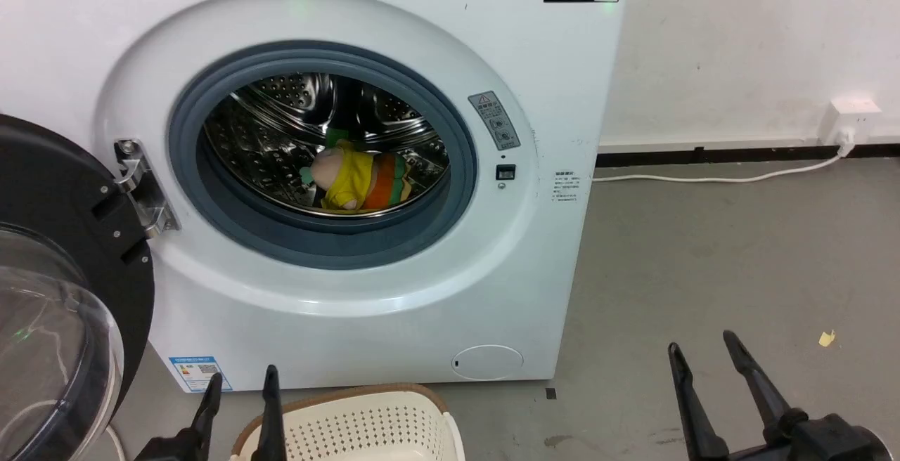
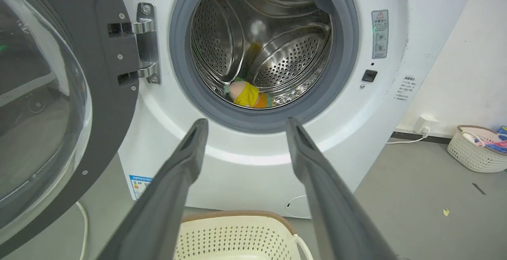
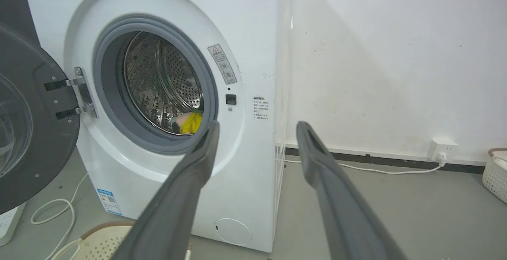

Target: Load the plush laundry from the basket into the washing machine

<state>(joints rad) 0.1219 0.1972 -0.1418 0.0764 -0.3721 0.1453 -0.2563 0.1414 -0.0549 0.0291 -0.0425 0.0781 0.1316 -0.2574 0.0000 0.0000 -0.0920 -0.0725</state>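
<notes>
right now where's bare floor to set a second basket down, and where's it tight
Bare: the grey floor right of the washing machine, bordered by the white cable and the right gripper. Crowded: its front left, where the open door, the basket and the left gripper sit close.

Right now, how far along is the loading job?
Done: the plush laundry lies inside the washing machine. In hand: nothing; the left tool and right tool hang open and empty. Left: perhaps only the door, standing open; the basket part in view holds nothing.
</notes>
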